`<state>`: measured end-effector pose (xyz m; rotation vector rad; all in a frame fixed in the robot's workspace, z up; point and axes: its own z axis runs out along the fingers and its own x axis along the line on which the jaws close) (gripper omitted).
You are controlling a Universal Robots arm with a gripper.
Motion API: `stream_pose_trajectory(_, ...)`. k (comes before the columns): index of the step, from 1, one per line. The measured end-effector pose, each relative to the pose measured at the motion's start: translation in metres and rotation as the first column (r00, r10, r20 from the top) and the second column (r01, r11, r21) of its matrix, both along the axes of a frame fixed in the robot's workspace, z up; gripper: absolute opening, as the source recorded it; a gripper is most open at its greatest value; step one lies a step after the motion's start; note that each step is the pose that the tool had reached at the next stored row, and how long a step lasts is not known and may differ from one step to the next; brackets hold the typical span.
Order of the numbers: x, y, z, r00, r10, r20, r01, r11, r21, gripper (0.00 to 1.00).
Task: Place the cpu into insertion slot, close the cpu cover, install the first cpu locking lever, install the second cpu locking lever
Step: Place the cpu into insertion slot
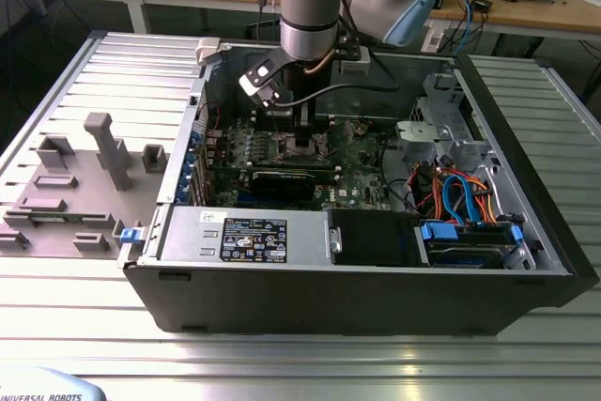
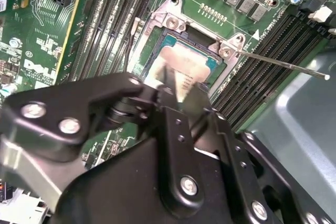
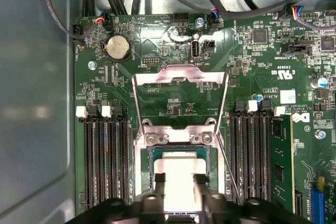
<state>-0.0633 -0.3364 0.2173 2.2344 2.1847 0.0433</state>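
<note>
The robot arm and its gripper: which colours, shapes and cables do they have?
The arm is a thick silver-grey tube with light blue joint caps. A black cable leaves near its wrist. The gripper is matt black, built of flat linked bars with rounded ends, joined by silver screws.

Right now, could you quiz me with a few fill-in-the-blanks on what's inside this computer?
The hinged cover above the slot is ___, not closed.
The silvery cpu lies in the ___.
The hand is nearest the ___.
Missing words: open; slot; cpu.
</note>
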Motion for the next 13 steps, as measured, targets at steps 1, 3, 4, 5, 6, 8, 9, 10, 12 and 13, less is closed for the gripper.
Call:
stream_pose_trajectory(1,0.0,0.0,0.0,1.0,0.0,-0.0006,0.0,1.0,0.0,0.24)
stream_pose_trajectory(3,0.0001,0.0,0.0,1.0,0.0,-0.0014,0.0,1.0,0.0,0.24)
stream_pose_trajectory(4,0.0001,0.0,0.0,1.0,0.0,-0.0018,0.0,1.0,-0.0001,0.17)
stream_pose_trajectory(5,0.0001,0.0,0.0,1.0,0.0,-0.0023,0.0,1.0,0.0,0.11)
stream_pose_trajectory(6,0.0001,0.0,0.0,1.0,0.0,-0.0027,0.0,1.0,-0.0001,0.11)
stream_pose_trajectory(8,0.0001,0.0,0.0,1.0,0.0,-0.0041,0.0,1.0,0.0,0.11)
stream_pose_trajectory(9,0.0001,0.0,0.0,1.0,0.0,-0.0048,0.0,1.0,0.0,0.11)
stream_pose_trajectory(10,0.0001,0.0,0.0,1.0,0.0,-0.0051,0.0,1.0,0.0,0.11)
stream_pose_trajectory(12,0.0001,0.0,0.0,1.0,0.0,-0.006,0.0,1.0,0.0,0.11)
stream_pose_trajectory(13,0.0001,0.0,0.0,1.0,0.0,-0.0063,0.0,1.0,0.0,0.11)
